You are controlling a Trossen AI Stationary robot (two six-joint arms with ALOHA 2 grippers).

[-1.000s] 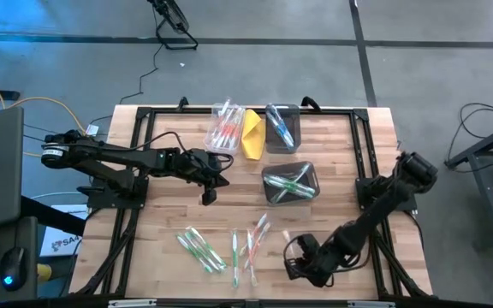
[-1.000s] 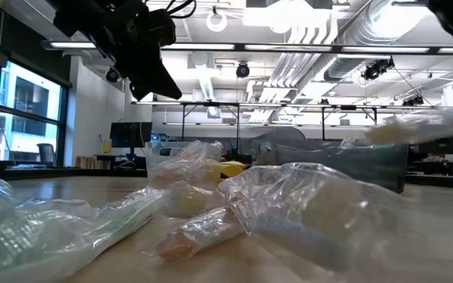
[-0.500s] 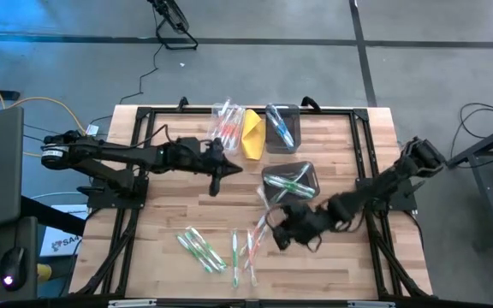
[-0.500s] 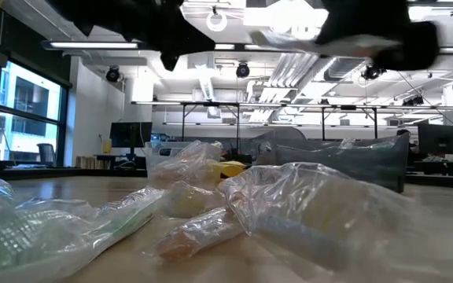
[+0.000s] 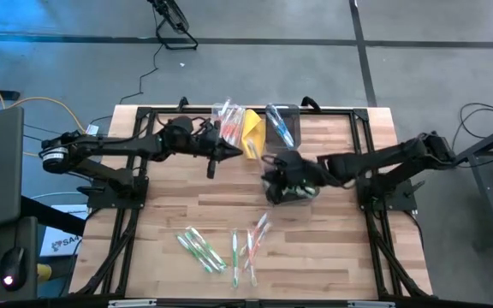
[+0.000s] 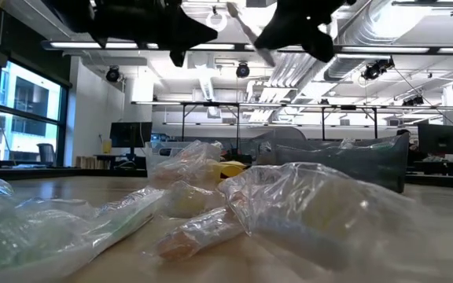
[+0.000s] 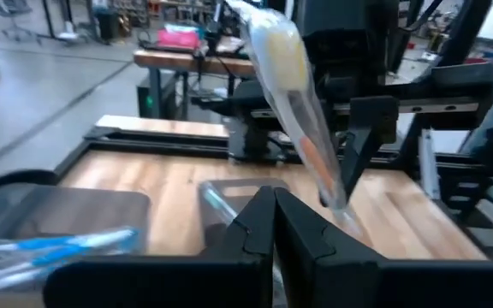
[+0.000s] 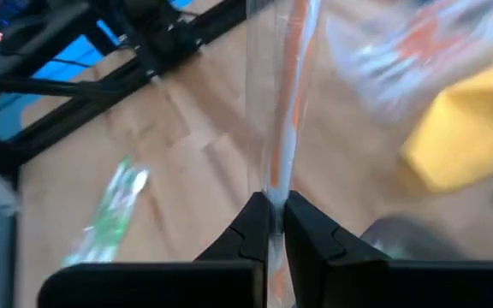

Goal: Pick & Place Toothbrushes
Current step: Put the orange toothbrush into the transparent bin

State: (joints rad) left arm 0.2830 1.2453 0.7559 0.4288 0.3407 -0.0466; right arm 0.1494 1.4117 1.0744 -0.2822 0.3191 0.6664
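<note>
The right gripper [image 8: 270,224] is clenched on 1 wrapped orange toothbrush [image 8: 282,103], held above the surface [image 5: 332,257] near its centre, over the bin with green brushes [image 5: 291,184]. The left gripper [image 7: 270,224] is shut on nothing at about 11 o'clock, beside the bin of red ones [image 5: 223,127]. I judge the right one should lower fully over its matching colour bin before letting go, keeping the 2 arms apart; loose toothbrushes [image 5: 221,246] wait at 6 o'clock.

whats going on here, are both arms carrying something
No, only the right one is. The right gripper is shut on a wrapped red toothbrush, held above the bin with green brushes mid-table. The left gripper is shut on nothing, up near the clear bin of red ones. More wrapped toothbrushes lie loose on the table's near side.
</note>
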